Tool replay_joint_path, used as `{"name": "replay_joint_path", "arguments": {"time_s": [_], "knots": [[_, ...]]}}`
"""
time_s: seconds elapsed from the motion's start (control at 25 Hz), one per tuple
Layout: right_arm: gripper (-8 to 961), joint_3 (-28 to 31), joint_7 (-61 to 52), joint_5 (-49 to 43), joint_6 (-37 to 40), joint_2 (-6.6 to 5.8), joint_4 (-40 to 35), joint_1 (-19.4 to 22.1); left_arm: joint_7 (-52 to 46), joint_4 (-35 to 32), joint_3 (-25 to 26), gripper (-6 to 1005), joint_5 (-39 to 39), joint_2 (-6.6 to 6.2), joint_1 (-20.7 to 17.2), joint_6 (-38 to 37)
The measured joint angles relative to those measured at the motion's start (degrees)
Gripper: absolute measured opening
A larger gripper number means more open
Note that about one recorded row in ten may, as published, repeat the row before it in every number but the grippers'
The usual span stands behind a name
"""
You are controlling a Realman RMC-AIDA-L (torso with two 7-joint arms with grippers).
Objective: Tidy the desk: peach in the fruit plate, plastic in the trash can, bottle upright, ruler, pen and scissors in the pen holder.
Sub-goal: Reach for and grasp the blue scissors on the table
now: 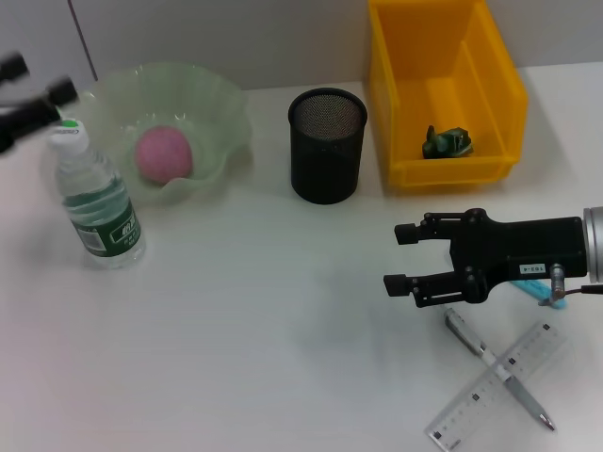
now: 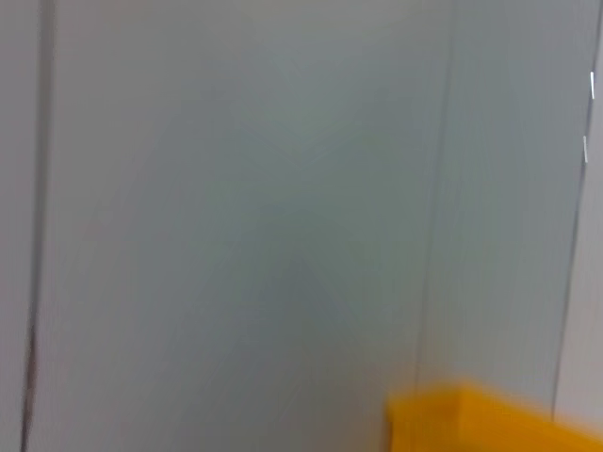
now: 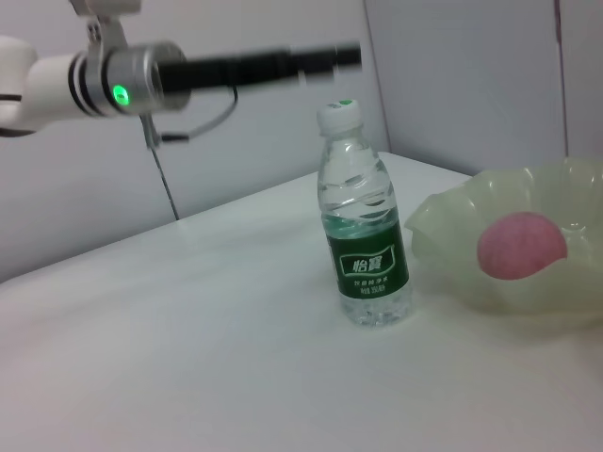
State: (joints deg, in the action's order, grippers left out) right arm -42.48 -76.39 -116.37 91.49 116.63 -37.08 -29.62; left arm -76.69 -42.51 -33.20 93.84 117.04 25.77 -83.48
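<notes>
I've got the right end effector [image 1: 403, 258] spread, empty, just behind the crossed pen [image 1: 497, 369] and ruler [image 1: 495, 384]. Bottle [image 1: 97, 196] upright far left, peach [image 1: 165, 154] plated. Left end effector [image 1: 33, 89]: can't tell.

Pale grey wall panels [image 2: 245, 207], corner of a yellow bin [image 2: 490, 424]
</notes>
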Motion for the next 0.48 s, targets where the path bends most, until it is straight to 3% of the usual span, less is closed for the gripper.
{"name": "replay_joint_path", "arguments": {"time_s": [0.24,0.4,0.48], "knots": [[803,0.0,-0.4,0.0,0.1,-0.01,0.0,-0.1,-9.2,-1.7,-0.5,865,-6.0,-2.85,1.4,-13.3],[803,0.0,-0.8,0.1,0.1,-0.13,0.0,-0.4,-12.5,-4.4,-2.9,865,-5.5,-2.72,2.7,-19.4],[802,0.1,-0.8,0.2,0.1,-0.17,0.0,-0.5,-13.3,-6.0,-7.4,865,-5.3,-2.48,2.8,-20.5]]}}
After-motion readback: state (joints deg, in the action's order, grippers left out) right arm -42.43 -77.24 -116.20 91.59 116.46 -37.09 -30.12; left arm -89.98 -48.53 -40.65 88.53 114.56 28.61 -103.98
